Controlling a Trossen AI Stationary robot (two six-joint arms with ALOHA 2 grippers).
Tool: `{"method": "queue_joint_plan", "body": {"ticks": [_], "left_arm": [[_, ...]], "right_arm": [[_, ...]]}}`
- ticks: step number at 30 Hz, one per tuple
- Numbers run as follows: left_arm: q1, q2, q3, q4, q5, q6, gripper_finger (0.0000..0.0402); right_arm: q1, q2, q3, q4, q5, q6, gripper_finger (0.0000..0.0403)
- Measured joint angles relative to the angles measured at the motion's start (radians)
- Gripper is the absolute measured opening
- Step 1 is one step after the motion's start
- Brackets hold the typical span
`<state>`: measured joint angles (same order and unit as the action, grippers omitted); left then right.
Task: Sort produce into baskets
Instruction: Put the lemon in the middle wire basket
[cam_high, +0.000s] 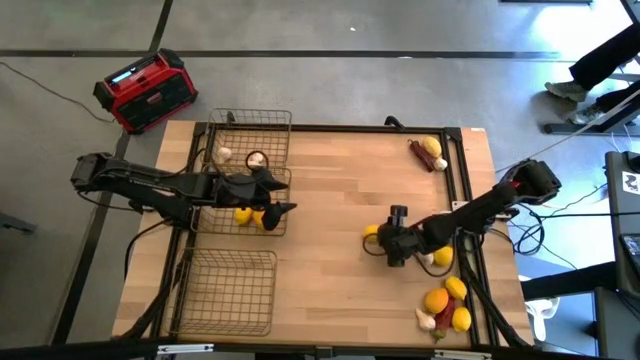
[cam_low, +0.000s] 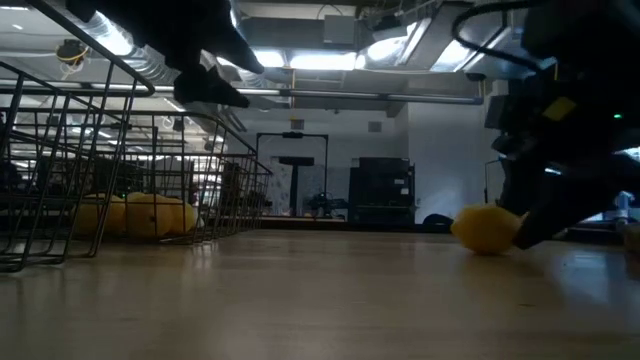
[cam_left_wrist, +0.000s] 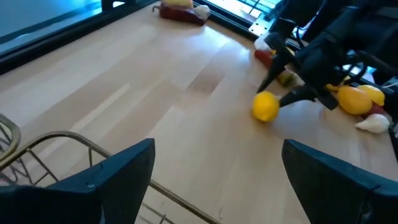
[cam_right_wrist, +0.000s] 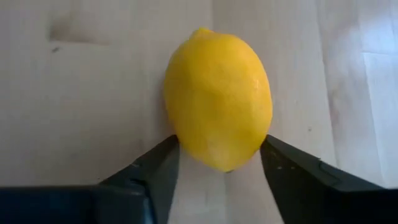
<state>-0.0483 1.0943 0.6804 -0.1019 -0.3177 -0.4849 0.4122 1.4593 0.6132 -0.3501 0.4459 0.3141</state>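
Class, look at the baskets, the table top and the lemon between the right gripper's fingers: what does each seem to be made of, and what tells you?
Baskets: thin metal wire, likely; open grid of fine dark rods.
Table top: pale wood or wood laminate; plank seams and grain, matte.
Lemon: real or imitation fruit, undecidable; smooth, faintly dimpled yellow skin with soft sheen.

lemon (cam_right_wrist: 217, 99) on table (cam_right_wrist: 81, 93), between gripper (cam_right_wrist: 219, 163) fingers

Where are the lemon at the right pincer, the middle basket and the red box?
lemon (cam_right_wrist: 217, 99), right wrist view, middle of its skin.
middle basket (cam_high: 270, 228), high view, its right wire wall.
red box (cam_high: 146, 92), high view, its top face.
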Motion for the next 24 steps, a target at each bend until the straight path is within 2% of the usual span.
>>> {"method": "queue_joint_plan", "body": {"ticks": [6,9,18,24], "left_arm": [[-0.014,0.000,0.000,0.035,0.004,0.029,0.0347],[-0.027,0.000,0.000,0.067,0.005,0.056,0.0347],[-0.068,0.000,0.000,0.154,0.003,0.105,0.0347],[-0.088,0.014,0.000,0.168,-0.008,0.122,0.0347]], "right_arm": [[-0.023,0.000,0.000,0.018,-0.004,-0.010,0.0117],[-0.020,0.000,0.000,0.021,0.019,-0.030,0.0086],[-0.020,-0.001,0.003,0.061,0.058,-0.034,0.0072],[-0.020,-0.003,0.064,0.051,0.118,-0.086,0.0070]]}}
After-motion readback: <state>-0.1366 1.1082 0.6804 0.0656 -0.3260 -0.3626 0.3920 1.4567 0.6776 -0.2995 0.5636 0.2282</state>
